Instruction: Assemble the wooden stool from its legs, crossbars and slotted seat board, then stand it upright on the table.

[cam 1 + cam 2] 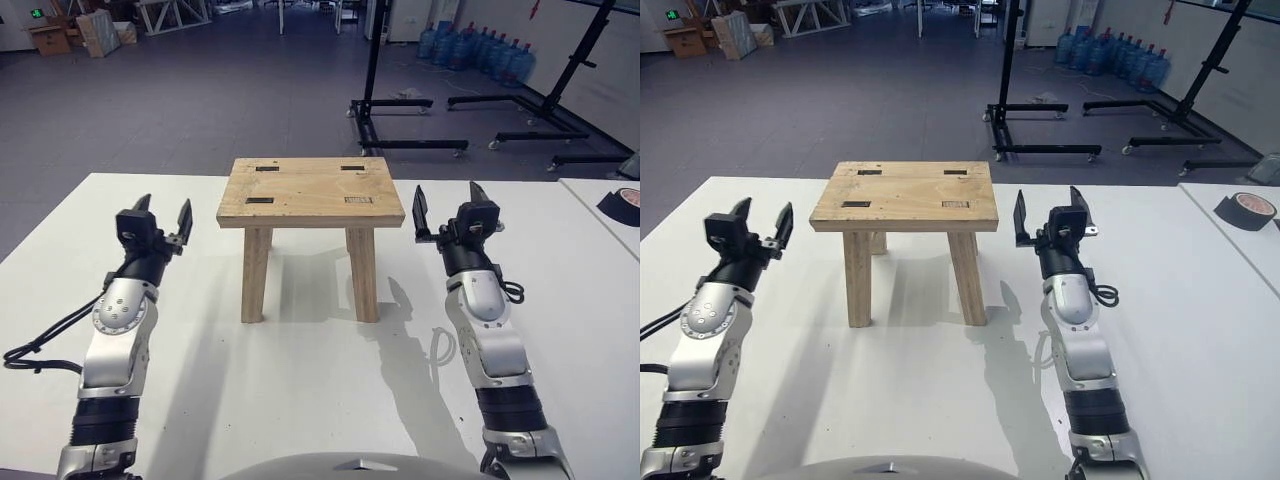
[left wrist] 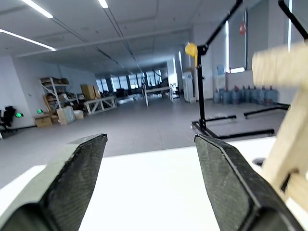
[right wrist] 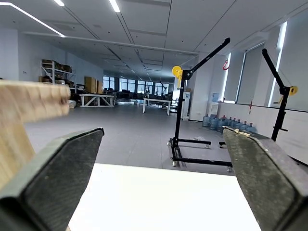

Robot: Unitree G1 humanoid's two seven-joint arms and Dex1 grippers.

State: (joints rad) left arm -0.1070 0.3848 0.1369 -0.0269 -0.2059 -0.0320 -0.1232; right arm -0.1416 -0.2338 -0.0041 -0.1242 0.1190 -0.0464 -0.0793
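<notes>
The wooden stool (image 1: 310, 195) stands upright on the white table (image 1: 300, 400), its slotted seat board on top and its legs splayed below. My left gripper (image 1: 164, 215) is open, held above the table to the stool's left, with nothing between its fingers (image 2: 79, 163). My right gripper (image 1: 446, 205) is open too, level with the seat on the stool's right, also with nothing in it. An edge of the stool (image 2: 284, 120) shows in the left wrist view, and the seat's edge (image 3: 29, 103) in the right wrist view.
A roll of black tape (image 1: 1245, 208) lies on a neighbouring table at the far right. Black wheeled metal stands (image 1: 420, 110) and water bottles (image 1: 470, 45) are on the floor beyond the table. Cables trail beside both arms.
</notes>
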